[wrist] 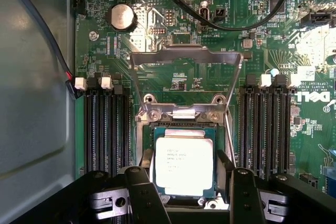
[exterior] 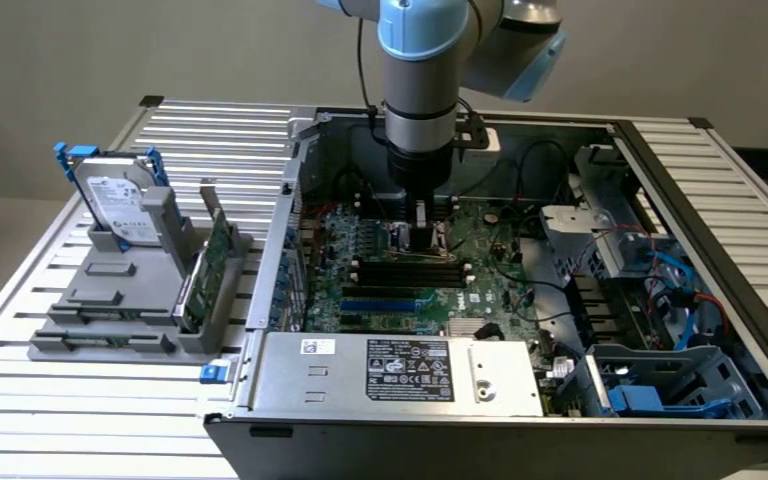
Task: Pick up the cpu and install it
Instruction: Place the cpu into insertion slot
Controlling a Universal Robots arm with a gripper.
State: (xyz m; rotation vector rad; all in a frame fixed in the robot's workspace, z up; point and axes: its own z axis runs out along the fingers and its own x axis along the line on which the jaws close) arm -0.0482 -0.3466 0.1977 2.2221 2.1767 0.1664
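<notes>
The cpu (wrist: 184, 162), a small square chip with a silvery top and a green rim, sits level over the open socket (wrist: 181, 121) on the motherboard (exterior: 491, 285). The socket's metal load plate (wrist: 185, 59) is swung back, away from the chip. My gripper (wrist: 186, 182) straddles the cpu, with a black finger (wrist: 144, 192) at one edge and another (wrist: 244, 192) at the opposite edge, both against its sides. In the exterior view the gripper (exterior: 422, 235) reaches down inside the computer case, low over the board. Whether the chip rests fully in the socket I cannot tell.
Memory slots (wrist: 105, 129) flank the socket on both sides, and black cables (wrist: 231, 22) loop above it. The case walls (exterior: 291, 200) and power supply (exterior: 398, 365) hem the arm in. Outside, at the exterior view's left, a grey holder (exterior: 117, 300) carries a hard drive (exterior: 124, 205) and a green card (exterior: 211, 265).
</notes>
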